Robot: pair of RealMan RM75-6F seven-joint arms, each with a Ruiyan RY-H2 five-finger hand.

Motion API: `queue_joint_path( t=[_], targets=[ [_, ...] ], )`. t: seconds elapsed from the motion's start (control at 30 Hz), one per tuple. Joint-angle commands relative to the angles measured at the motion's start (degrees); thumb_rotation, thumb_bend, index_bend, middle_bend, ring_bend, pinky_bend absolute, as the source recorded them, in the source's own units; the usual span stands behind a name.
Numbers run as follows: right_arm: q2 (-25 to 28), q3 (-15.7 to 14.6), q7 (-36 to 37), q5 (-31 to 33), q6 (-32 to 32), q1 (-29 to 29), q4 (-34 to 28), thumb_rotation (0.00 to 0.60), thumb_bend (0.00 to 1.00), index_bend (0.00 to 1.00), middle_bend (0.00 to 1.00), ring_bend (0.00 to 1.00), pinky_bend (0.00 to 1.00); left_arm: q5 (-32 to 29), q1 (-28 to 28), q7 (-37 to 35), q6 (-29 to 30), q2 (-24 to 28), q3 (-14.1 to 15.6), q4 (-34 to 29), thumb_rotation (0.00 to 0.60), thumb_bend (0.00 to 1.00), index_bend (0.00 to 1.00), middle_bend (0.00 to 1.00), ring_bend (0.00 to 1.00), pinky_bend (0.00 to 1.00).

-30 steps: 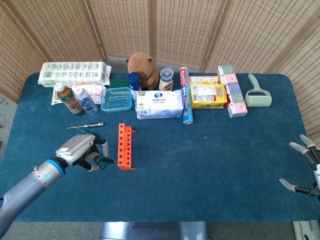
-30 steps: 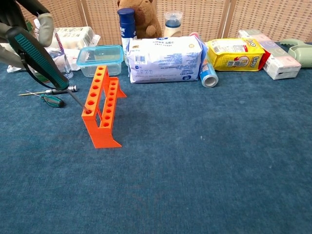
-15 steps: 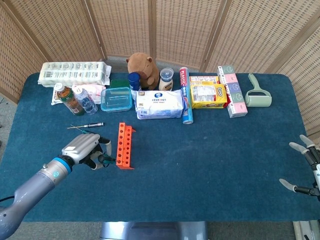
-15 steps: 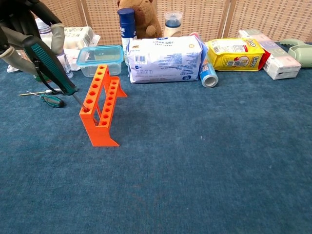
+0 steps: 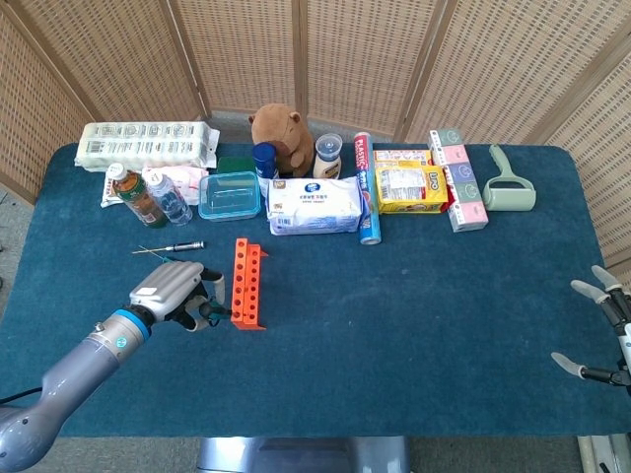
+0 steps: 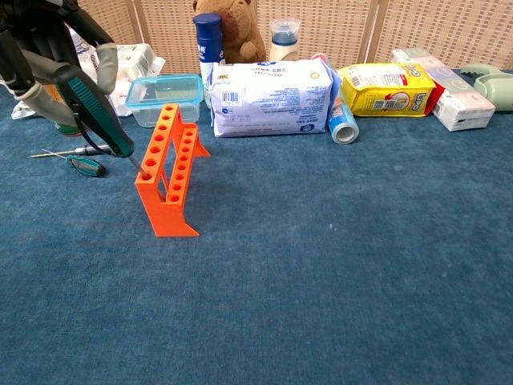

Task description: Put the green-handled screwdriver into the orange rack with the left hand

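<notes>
My left hand (image 5: 175,296) grips the green-handled screwdriver (image 6: 99,115) just left of the orange rack (image 5: 247,285). In the chest view the hand (image 6: 50,50) is at the top left. The screwdriver slants down to the right, and its metal tip touches a hole in the top row at the near end of the rack (image 6: 173,210). The rack stands upright on the blue tabletop. My right hand (image 5: 597,330) hovers at the table's right edge with fingers spread, holding nothing.
A second green-handled screwdriver (image 6: 85,165) and a thin silver one (image 6: 78,150) lie left of the rack. Behind it stand a clear lidded box (image 6: 164,97), bottles (image 5: 148,198), a wipes pack (image 6: 271,98), a plush toy (image 5: 282,132) and snack boxes (image 5: 411,185).
My left hand has moved away from me and slightly right with the screwdriver, which now stands steeper. The rack has shifted a little with the tip against it. The right hand is still.
</notes>
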Motion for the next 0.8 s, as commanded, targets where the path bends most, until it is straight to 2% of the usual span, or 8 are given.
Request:
queue_joint_path(
  t=[0.03,0.17,0.43,0.8],
  targets=[
    [0.0,0.0,0.1,0.0,0.0,0.0,0.0,0.600,0.06,0.16,0.03,0.01,0.00,-0.5,-0.3,0.7,0.9,-0.7,0.2,0.0,0.600,0.34,0.55,0.95,0.83,0.86],
    [0.1,0.0,0.1,0.0,-0.1,0.0,0.0,0.600,0.06,0.16,0.03,0.01,0.00,-0.8,-0.3,1.2,1.9,-1.2,0.1,0.0,0.600,0.34,0.49,0.95,0.83,0.86],
    [0.1,0.0,0.1,0.1,-0.1,0.0,0.0,0.600,0.06,0.16,0.03,0.01,0.00,-0.8,0.2,1.2,3.4,-1.7,-0.2,0.1,0.600,0.34,0.24,0.95,0.83,0.86],
    [0.1,0.0,0.1,0.1,-0.1,0.0,0.0,0.600,0.06,0.16,0.03,0.01,0.00,1.9,1.8,-0.1,4.6,-2.0,-1.3,0.4,0.600,0.34,0.17,0.94,0.83,0.86]
  ],
)
